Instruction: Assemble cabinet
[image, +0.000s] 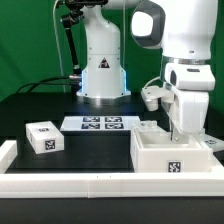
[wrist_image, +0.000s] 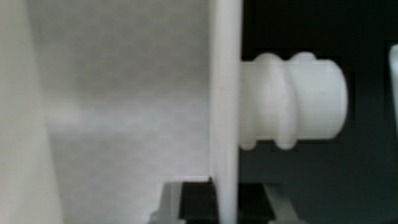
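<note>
In the exterior view the cabinet's white plastic box frame, open-topped with a square black-and-white tag on its front, sits at the front of the black table on the exterior view's right. The gripper reaches down onto its rear wall. In the wrist view the dark fingers pinch that thin white wall, seen edge-on, with a ribbed white peg just beside it.

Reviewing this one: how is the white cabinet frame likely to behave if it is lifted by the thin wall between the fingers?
The cabinet frame looks stiff, with straight moulded walls. With the gripper pinching only one thin wall, it may well tilt when raised. Its smooth plastic could slip.
</note>
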